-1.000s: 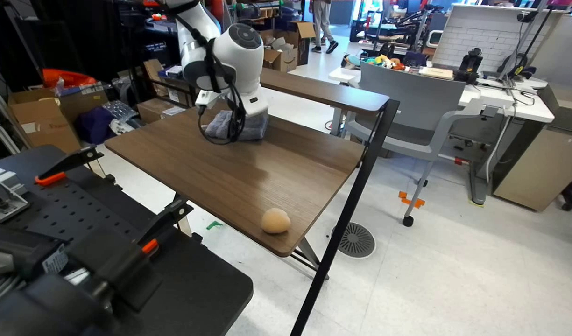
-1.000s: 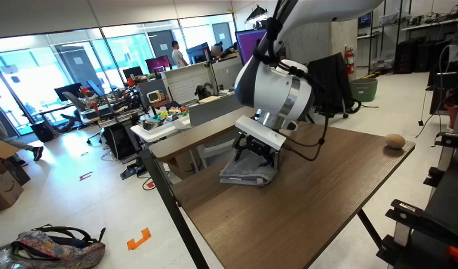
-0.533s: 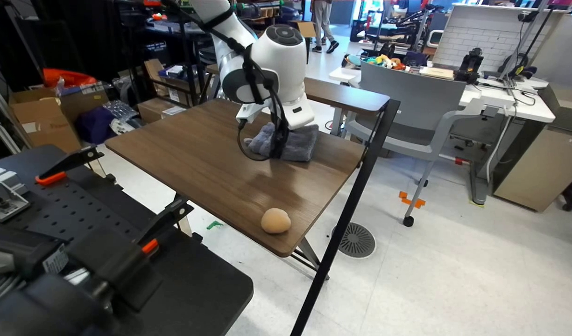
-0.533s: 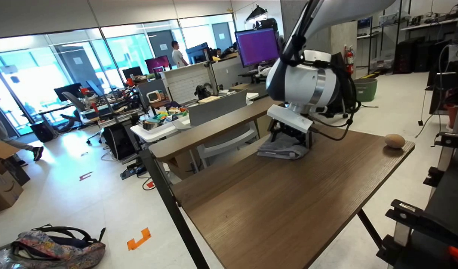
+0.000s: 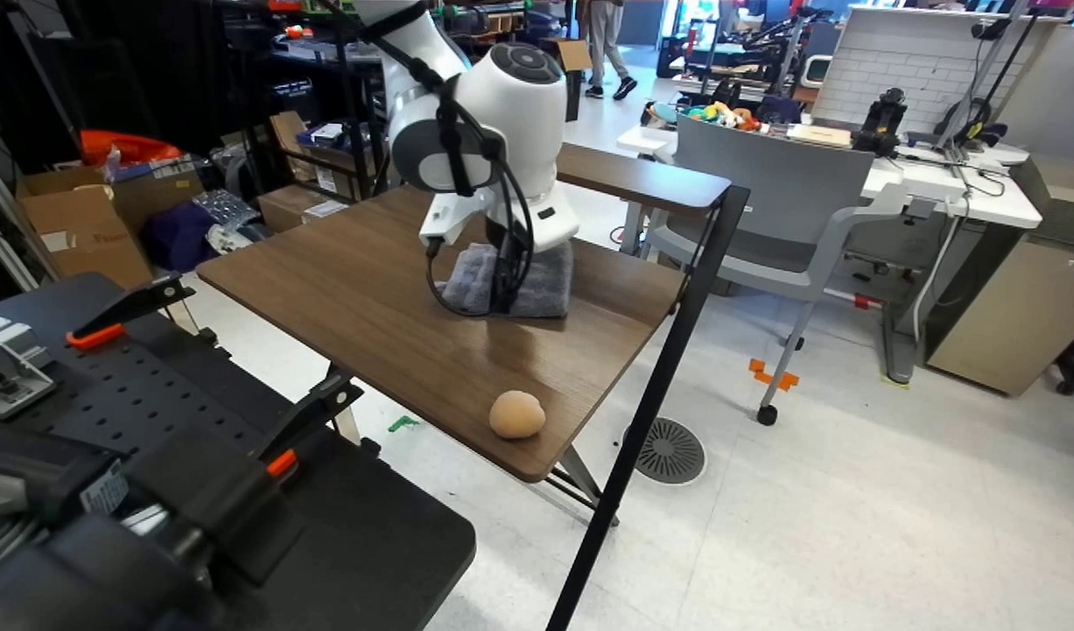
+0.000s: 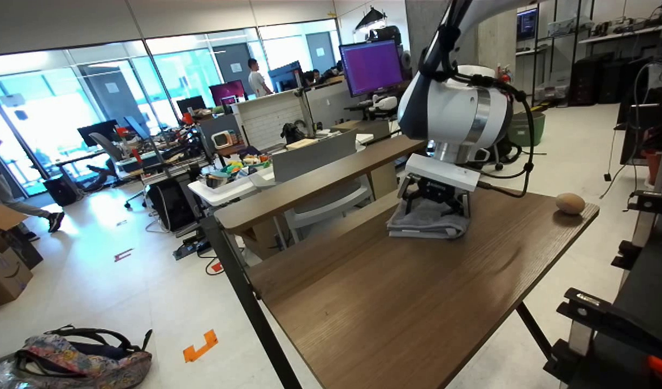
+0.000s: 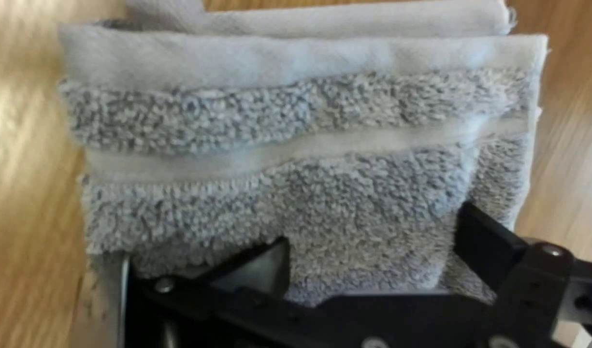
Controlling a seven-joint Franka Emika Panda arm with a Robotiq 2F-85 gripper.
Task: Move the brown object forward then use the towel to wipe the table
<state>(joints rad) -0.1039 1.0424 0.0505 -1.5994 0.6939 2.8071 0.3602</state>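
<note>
A folded grey towel (image 5: pixel 545 285) lies on the brown wooden table (image 5: pixel 352 280). My gripper (image 6: pixel 436 213) points down onto the towel (image 6: pixel 428 231) in both exterior views. From the wrist, the towel (image 7: pixel 334 193) fills most of the picture, and the gripper (image 7: pixel 373 227) is open over it. Its dark fingers (image 7: pixel 489 241) stand wide apart with their tips against the cloth, which lies flat between them. The brown object (image 5: pixel 517 414), small and rounded, sits near a table corner, apart from the towel; it (image 6: pixel 570 203) is outside the wrist view.
A raised shelf (image 5: pixel 650 180) runs along one table side, with a slanted black post (image 6: pixel 239 292) at its end. Black clamps (image 5: pixel 313 412) and a dark workbench (image 5: pixel 370 526) stand close to another edge. A grey chair (image 5: pixel 756 202) is beyond the shelf. Cables loop from my wrist.
The arm and the towel under it have slid together across the table, rightward in both exterior views, with a slight shift back left lately in one of them. The brown object has stayed put.
</note>
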